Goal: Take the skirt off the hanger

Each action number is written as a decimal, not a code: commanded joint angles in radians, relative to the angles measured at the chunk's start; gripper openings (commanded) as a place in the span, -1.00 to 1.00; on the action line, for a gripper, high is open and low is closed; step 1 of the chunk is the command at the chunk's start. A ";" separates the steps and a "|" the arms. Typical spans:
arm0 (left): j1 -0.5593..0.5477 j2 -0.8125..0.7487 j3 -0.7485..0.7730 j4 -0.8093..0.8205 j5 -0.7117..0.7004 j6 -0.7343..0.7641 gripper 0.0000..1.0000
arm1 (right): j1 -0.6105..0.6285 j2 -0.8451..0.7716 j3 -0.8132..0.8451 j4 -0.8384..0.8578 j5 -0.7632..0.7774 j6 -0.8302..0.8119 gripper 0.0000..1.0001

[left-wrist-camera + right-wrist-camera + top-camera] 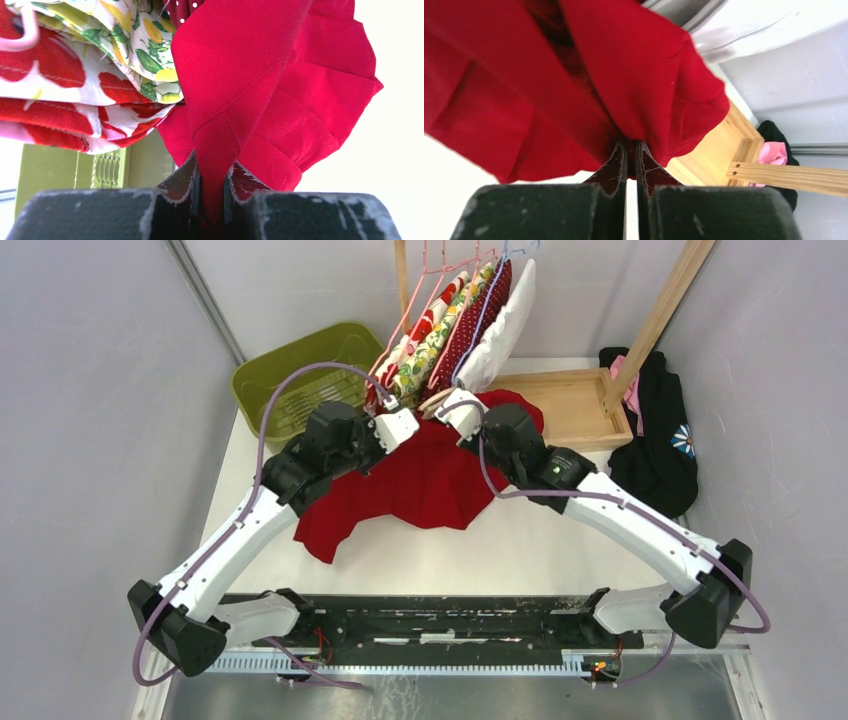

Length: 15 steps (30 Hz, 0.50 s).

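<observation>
Left wrist view: my left pincer (210, 172) is clamped on a folded, stitched edge of the red skirt (280, 95), and the cloth runs down between the jaws
Right wrist view: my right pincer (627, 146) has its jaws all but together, the tips nipping a thin fold of the same skirt; I judge this bite shallow
Skirt against my pincers: the top view shows it strung between the two, both biting its upper edge just below the hanging clothes (440, 330); the rest drapes down and spreads over the tabletop (540, 540)
Hanger: I cannot make out the skirt's own hanger, nor whether the waist is on it or free
Handling: I take it for light, soft and limp, with a ruffled hem; it should sag and follow any pull rather than hold a shape, and though it is not fragile it could snag on a hook or on the neighbouring garments
Where to hold: the stitched band at the top, which is thicker and likely to slip less than the thin flounce
Around: green basket (300, 375) behind my left arm, wooden rack base (570, 405) behind my right
</observation>
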 commanded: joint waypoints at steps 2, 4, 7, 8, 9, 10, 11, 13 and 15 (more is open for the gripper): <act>0.034 -0.146 0.047 0.104 -0.081 -0.006 -0.94 | -0.097 0.076 0.093 0.062 0.234 -0.098 -0.90; 0.033 -0.165 0.060 0.057 -0.053 0.004 -0.94 | -0.120 0.088 0.110 0.102 0.260 -0.097 -0.54; 0.034 -0.197 0.075 -0.013 -0.012 -0.012 -0.94 | -0.140 0.080 0.117 0.181 0.285 -0.105 -0.15; 0.033 -0.209 0.073 -0.034 -0.001 -0.018 -0.94 | -0.144 0.079 0.119 0.197 0.285 -0.119 -0.15; 0.033 -0.226 0.064 -0.051 0.004 -0.021 -0.94 | -0.146 0.078 0.121 0.211 0.289 -0.137 -0.11; 0.032 -0.236 0.057 -0.068 0.008 -0.019 -0.94 | -0.147 0.079 0.124 0.219 0.290 -0.155 0.09; 0.033 -0.243 0.050 -0.087 0.010 -0.013 -0.94 | -0.150 0.082 0.128 0.225 0.293 -0.162 0.27; 0.033 -0.248 0.048 -0.123 0.010 0.005 -0.94 | -0.161 0.083 0.136 0.217 0.287 -0.160 0.39; 0.033 -0.252 0.051 -0.139 0.006 0.016 -0.94 | -0.167 0.073 0.135 0.187 0.250 -0.156 0.55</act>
